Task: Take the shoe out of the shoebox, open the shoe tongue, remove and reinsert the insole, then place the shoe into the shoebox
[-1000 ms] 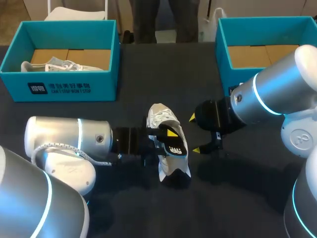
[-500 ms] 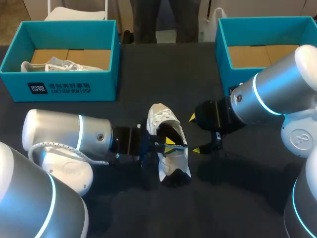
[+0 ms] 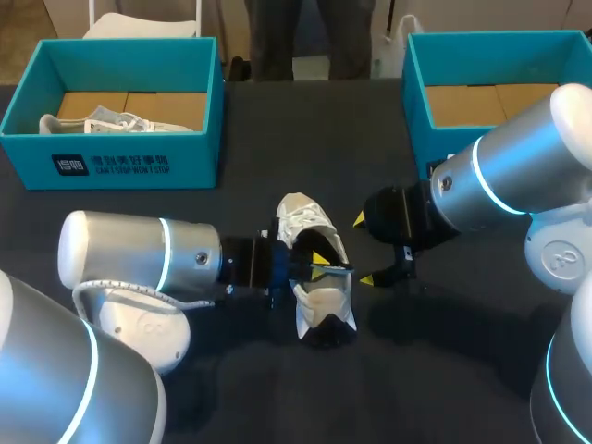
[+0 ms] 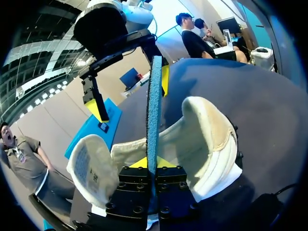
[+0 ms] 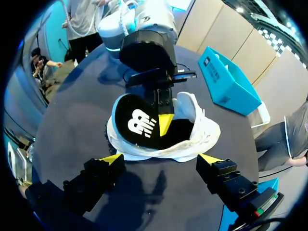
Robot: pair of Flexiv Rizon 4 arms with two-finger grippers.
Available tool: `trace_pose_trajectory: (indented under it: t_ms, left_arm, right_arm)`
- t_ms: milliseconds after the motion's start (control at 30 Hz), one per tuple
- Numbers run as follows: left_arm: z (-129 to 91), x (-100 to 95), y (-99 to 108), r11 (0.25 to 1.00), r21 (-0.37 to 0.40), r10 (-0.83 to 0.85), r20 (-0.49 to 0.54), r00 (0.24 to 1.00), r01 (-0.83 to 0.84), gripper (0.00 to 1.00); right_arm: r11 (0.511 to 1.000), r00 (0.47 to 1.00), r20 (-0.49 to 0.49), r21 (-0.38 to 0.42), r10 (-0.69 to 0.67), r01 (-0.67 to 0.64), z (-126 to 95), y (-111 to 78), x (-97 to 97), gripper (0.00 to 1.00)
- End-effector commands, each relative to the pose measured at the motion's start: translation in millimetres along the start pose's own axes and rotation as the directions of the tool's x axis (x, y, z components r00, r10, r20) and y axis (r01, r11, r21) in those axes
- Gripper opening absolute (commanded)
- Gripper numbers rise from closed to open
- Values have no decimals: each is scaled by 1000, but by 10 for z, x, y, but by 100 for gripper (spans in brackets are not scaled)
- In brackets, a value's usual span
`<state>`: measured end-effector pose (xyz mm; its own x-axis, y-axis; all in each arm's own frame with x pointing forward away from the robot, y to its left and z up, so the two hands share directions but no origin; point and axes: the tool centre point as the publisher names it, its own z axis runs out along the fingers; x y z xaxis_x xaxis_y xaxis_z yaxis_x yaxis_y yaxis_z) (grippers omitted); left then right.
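While the Left Gripper Pinches the Insole, the Right One Hangs Open Beside the Shoe

From above, we have the white shoe (image 3: 301, 220) sitting on the dark table (image 3: 277, 139), out in the middle and well clear of both teal boxes. The left gripper (image 3: 319, 268) comes in from the side and sits right over the shoe's opening, but from up here its catch is just a jumble of black and yellow.

Over to the left wrist view, and it clears up. The insole (image 4: 154, 110) shows edge-on, a thin blue strip clamped between the two fingers. The shoe's cream-lined heel collar is on one side of it and the tongue (image 4: 89, 163) is folded out on the other.

Right wrist view now, and it gives the flat face no other camera shows. The insole is black here with a white logo, standing up with its lower end down in the shoe's mouth. One yellow tip of the left gripper is pressed against it.

And the right gripper (image 5: 161, 161)? Fingers spread wide, nothing between them, hanging just beside the shoe without touching it. The head view agrees.

The head view takes in both boxes. The left shoebox (image 3: 194, 153) holds a second white shoe (image 3: 102, 120). The right shoebox (image 3: 413, 92) shows its brown cardboard floor.
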<state>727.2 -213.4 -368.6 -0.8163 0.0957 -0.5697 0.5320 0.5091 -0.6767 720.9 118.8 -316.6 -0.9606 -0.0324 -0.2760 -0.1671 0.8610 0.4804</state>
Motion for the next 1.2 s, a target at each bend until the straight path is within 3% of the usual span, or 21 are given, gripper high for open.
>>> trace_pose_trajectory:
  t_ms: [33,133,267,400,467,500,1100,1133,1167,1200]
  left_arm:
    - [34,-25,-41,1000,-8,-7,-5,1000,7,40]
    - [-28,-43,-128,1000,19,-10,-8,1000,10,39]
    - [-88,-44,-233,999,42,-8,-14,1000,9,27]
    - [-71,-25,-279,999,42,0,-27,1000,1,25]
    - [-44,-16,-275,999,35,4,-30,1000,-3,13]
    - [-36,-13,-270,999,34,4,-30,1000,-3,0]
    - [151,-11,59,999,-35,25,7,1000,-25,0]
    - [136,-14,54,999,-35,24,8,1000,-24,9]
    - [114,-16,35,999,-32,20,6,1000,-20,33]
    - [94,-20,14,1000,-26,15,8,1000,-15,38]
  right_arm:
    - [1000,1000,3,1,0,0,26,6,4,100]
    - [1000,1000,3,1,0,0,26,6,4,100]
    - [1000,1000,3,1,0,0,26,6,4,100]
    - [1000,1000,3,1,0,0,26,6,4,100]
    - [1000,1000,3,1,0,0,26,6,4,100]
    - [1000,1000,3,1,0,0,26,6,4,100]
    - [1000,1000,3,1,0,0,26,6,4,100]
    - [1000,1000,3,1,0,0,26,6,4,100]
    - [1000,1000,3,1,0,0,26,6,4,100]
    - [1000,1000,3,1,0,0,26,6,4,100]
